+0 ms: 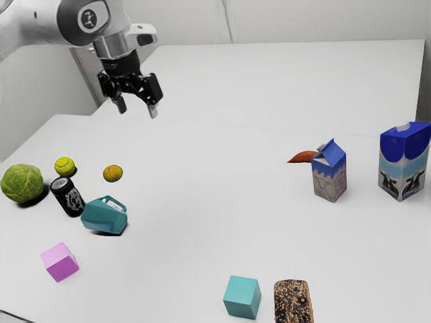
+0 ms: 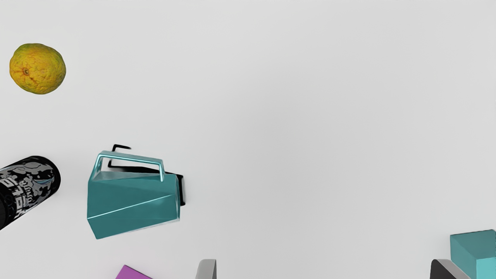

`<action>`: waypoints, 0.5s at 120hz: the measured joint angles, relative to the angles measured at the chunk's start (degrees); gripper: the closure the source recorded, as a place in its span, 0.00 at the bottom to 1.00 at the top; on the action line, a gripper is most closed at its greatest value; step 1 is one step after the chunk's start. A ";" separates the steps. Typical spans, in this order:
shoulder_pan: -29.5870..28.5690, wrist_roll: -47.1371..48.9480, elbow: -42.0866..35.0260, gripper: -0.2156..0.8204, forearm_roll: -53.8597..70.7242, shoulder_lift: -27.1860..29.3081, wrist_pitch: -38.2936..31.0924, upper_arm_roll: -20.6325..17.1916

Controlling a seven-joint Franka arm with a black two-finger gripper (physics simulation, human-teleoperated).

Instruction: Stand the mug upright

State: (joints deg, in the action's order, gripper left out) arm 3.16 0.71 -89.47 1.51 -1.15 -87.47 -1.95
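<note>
- The gripper (image 1: 137,111) is released, its two fingers spread wide with bare space between them; it hangs above the table (image 1: 202,175), well apart from the mug.
- The mug (image 1: 104,217), teal with flat, angular sides, lies on its side on the table, toward the exterior view's left, between the can and the pink block.
- Its handle (image 2: 131,157) sticks out from the side of the mug nearer the orange.
- The black can (image 1: 68,196) is just beside the mug, with a narrow gap between them.
- The orange (image 1: 112,173), yellow with some green, sits near the mug and the can, touching neither.
- The tennis ball (image 1: 64,166) is close to the can, and the green cabbage (image 1: 23,183) lies farther toward the exterior view's left.
- The pink block (image 1: 60,262) rests near the mug, on the side away from the orange.
- The teal block (image 1: 242,297) is well apart from the mug, and the seeded bread (image 1: 293,301) is just beside that block.
- Toward the exterior view's right, the small milk carton (image 1: 329,171) stands upright and partly hides a red-orange pointed thing (image 1: 302,157).
- The large blue-topped carton (image 1: 403,162) also stands upright, near the small one.
</note>
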 joint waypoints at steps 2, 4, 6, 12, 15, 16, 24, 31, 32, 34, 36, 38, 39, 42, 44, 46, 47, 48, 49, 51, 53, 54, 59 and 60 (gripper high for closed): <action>0.11 0.03 -0.01 0.21 0.00 -0.01 -0.09 0.00; 0.19 0.06 -0.01 0.21 0.00 -0.01 -0.18 0.00; 0.24 0.10 -0.01 0.21 0.01 -0.01 -0.27 -0.02; 0.24 0.19 -0.02 0.21 0.06 -0.02 -0.49 -0.15; 0.20 0.24 -0.02 0.21 0.08 0.00 -0.58 -0.19; 0.19 0.25 -0.02 0.21 0.08 0.01 -0.61 -0.20; -0.06 0.35 -0.38 0.21 0.08 0.21 -0.76 -0.26; -0.41 0.45 -1.17 0.21 -0.04 0.64 -0.82 -0.28; -0.46 0.47 -1.38 0.21 -0.06 0.67 -0.81 -0.28; -0.60 0.50 -2.08 0.21 -0.12 0.80 -0.79 -0.30; -0.74 0.53 -2.80 0.21 -0.19 0.91 -0.76 -0.32; -0.85 0.57 -3.41 0.21 -0.31 0.97 -0.75 -0.31; -0.90 0.59 -3.66 0.21 -0.37 0.99 -0.75 -0.31; -1.12 0.63 -4.69 0.21 -0.58 1.07 -0.81 -0.35; -1.25 0.65 -5.28 0.21 -0.76 1.11 -0.88 -0.36; -1.36 0.68 -5.91 0.21 -0.92 1.15 -0.97 -0.34; -1.40 0.69 -6.20 0.21 -0.99 1.17 -1.02 -0.33; -1.45 0.70 -6.52 0.21 -1.05 1.21 -1.08 -0.31; -1.52 0.70 -6.87 0.21 -1.11 1.28 -1.16 -0.32; -1.64 0.70 -7.57 0.21 -1.21 1.40 -1.34 -0.32; -1.77 0.70 -8.25 0.21 -1.28 1.54 -1.54 -0.33; -1.85 0.70 -8.71 0.21 -1.31 1.68 -1.67 -0.34; -2.25 0.65 -10.93 0.21 -1.46 2.54 -2.41 -0.38; -2.34 0.62 -11.46 0.21 -1.48 2.77 -2.62 -0.38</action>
State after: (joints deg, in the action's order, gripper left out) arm 0.82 1.33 -100.94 0.03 1.62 -90.10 -2.33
